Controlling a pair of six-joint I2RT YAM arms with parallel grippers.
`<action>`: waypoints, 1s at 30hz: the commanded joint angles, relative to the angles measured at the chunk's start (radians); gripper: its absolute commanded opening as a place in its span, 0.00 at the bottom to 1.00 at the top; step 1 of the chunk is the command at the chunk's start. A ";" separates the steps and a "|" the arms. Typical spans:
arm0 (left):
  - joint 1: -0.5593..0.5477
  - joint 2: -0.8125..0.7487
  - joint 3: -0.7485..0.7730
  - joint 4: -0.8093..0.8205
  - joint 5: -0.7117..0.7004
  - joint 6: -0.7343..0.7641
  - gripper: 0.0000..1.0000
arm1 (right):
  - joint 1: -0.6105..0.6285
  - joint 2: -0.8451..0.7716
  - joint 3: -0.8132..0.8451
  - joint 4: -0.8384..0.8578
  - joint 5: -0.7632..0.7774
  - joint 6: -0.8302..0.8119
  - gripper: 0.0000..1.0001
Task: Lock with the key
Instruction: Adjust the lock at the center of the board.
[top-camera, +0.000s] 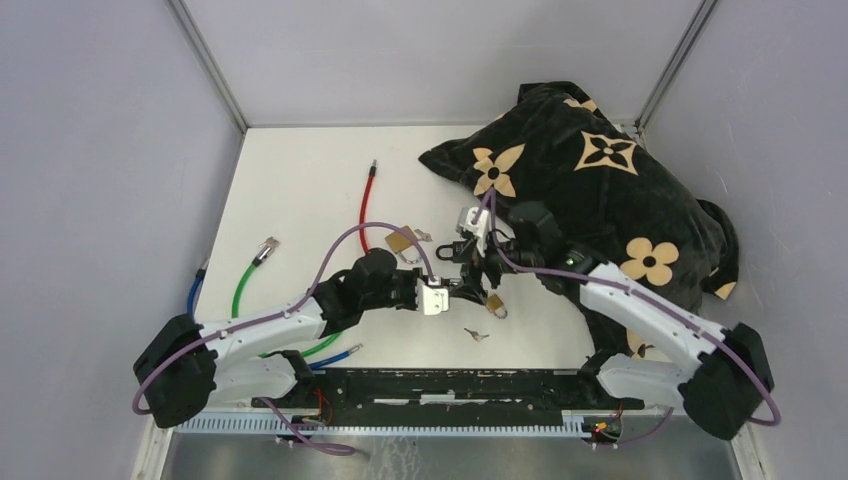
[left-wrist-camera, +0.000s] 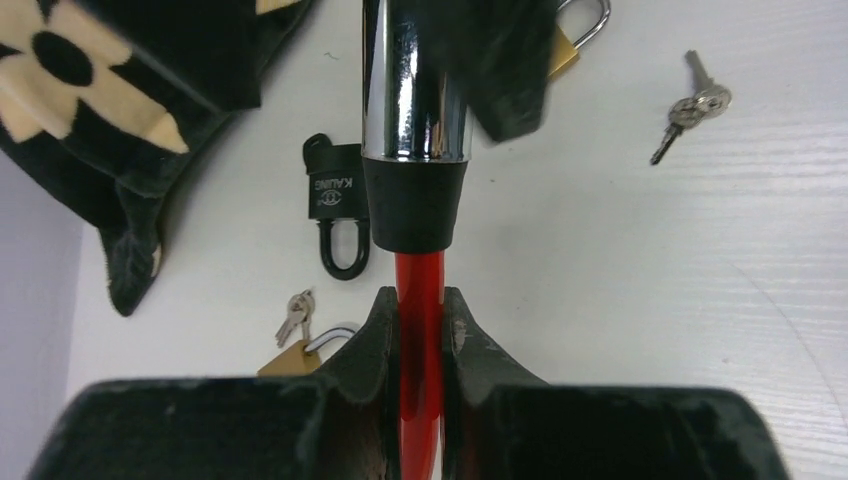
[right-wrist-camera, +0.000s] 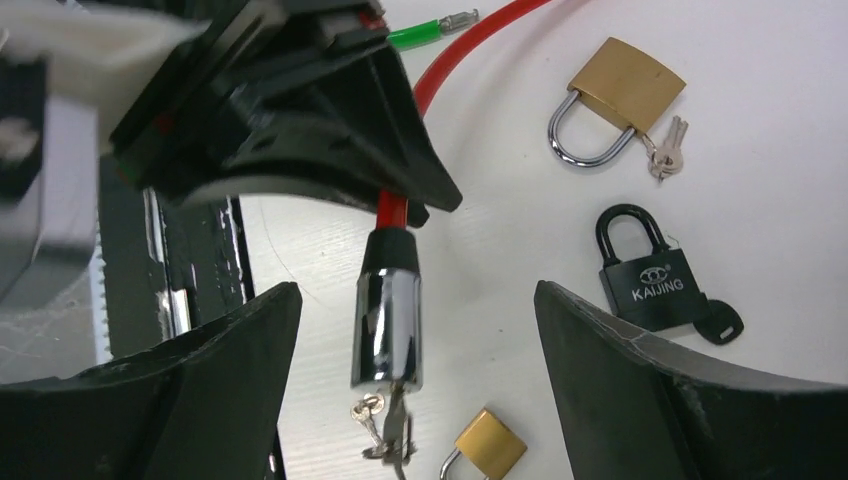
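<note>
A red cable (left-wrist-camera: 420, 272) ends in a chrome lock cylinder (left-wrist-camera: 415, 90), and my left gripper (left-wrist-camera: 420, 298) is shut on the cable just behind that cylinder. In the right wrist view the cylinder (right-wrist-camera: 388, 325) hangs between the wide-apart fingers of my right gripper (right-wrist-camera: 415, 290), which is open and touches nothing. A key (right-wrist-camera: 402, 432) sticks in the cylinder's end, with a small key bunch (right-wrist-camera: 371, 415) on the table behind it. From above, the two grippers (top-camera: 440, 297) (top-camera: 478, 270) meet at the table's middle.
A black padlock (right-wrist-camera: 655, 285) with its key, a brass padlock (right-wrist-camera: 615, 95) and a second brass padlock (right-wrist-camera: 488, 445) lie around. Loose keys (left-wrist-camera: 690, 105) lie near the front. A black flowered cloth (top-camera: 600, 190) fills the back right. Green (top-camera: 245, 280) and blue (top-camera: 195, 290) cables lie left.
</note>
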 joint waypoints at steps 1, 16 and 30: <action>-0.008 -0.046 0.037 0.000 -0.095 0.174 0.02 | -0.009 0.131 0.187 -0.172 -0.083 0.033 0.90; -0.036 -0.077 0.020 0.048 -0.146 0.524 0.02 | -0.002 0.253 0.181 -0.070 -0.145 0.165 0.81; -0.045 -0.077 0.051 0.047 -0.180 0.324 0.33 | -0.006 0.212 0.162 -0.007 -0.162 0.187 0.00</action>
